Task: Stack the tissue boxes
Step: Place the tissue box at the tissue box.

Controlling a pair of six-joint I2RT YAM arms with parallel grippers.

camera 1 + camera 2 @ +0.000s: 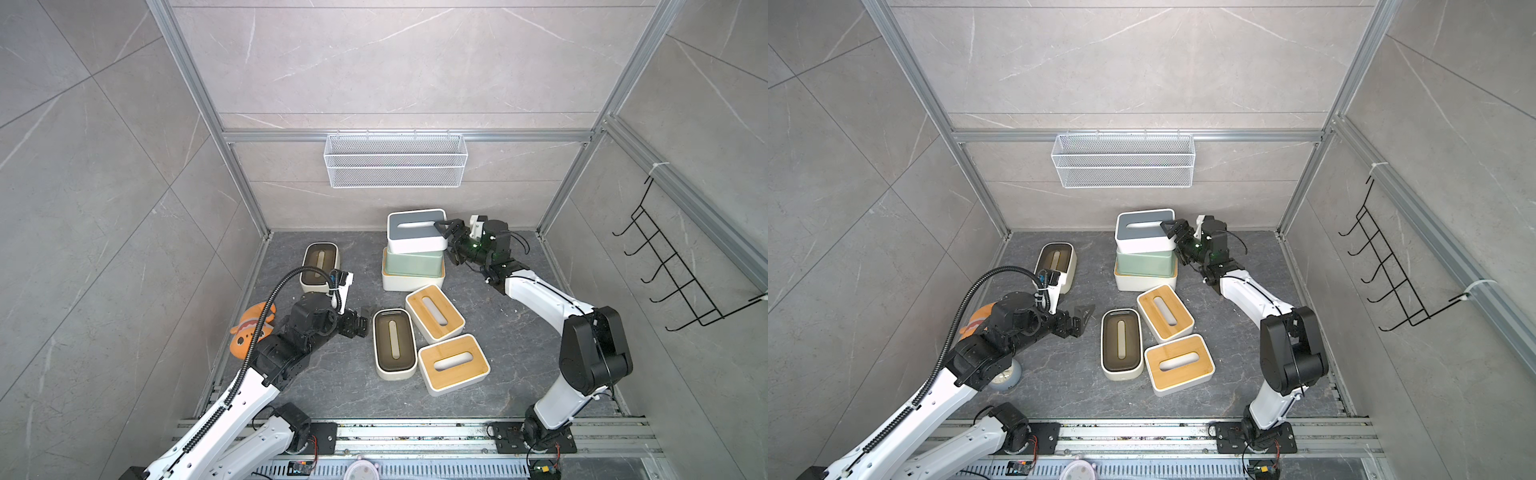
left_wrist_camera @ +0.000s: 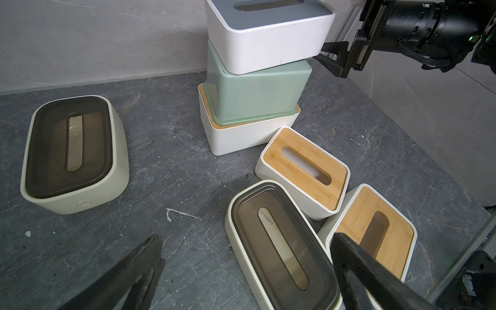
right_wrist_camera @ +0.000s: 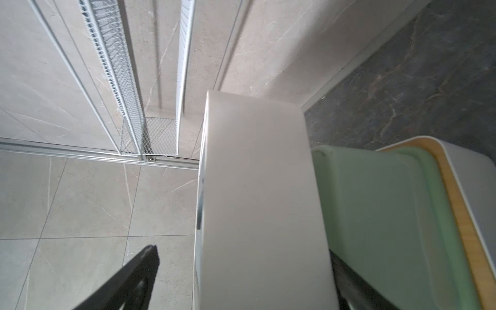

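Three tissue boxes stand stacked at the back: a white one with a bamboo lid (image 1: pixel 411 284) at the bottom, a sage green one (image 1: pixel 413 262) in the middle, and a white one with a grey-blue lid (image 1: pixel 415 230) on top, sitting askew. My right gripper (image 1: pixel 446 241) is open around the top box's right end; in the right wrist view one fingertip (image 3: pixel 149 255) stands clear of the wall. Loose on the floor are two cream boxes with dark lids (image 1: pixel 320 266) (image 1: pixel 394 344) and two bamboo-lidded ones (image 1: pixel 434 311) (image 1: pixel 454 363). My left gripper (image 1: pixel 365 319) hangs open beside the nearer cream box (image 2: pixel 279 241).
An orange plush toy (image 1: pixel 249 328) lies by the left wall behind my left arm. A white wire mesh basket (image 1: pixel 395 160) hangs on the back wall. A black hook rack (image 1: pixel 681 270) is on the right wall. A round grey object (image 1: pixel 1007 376) shows under the left arm.
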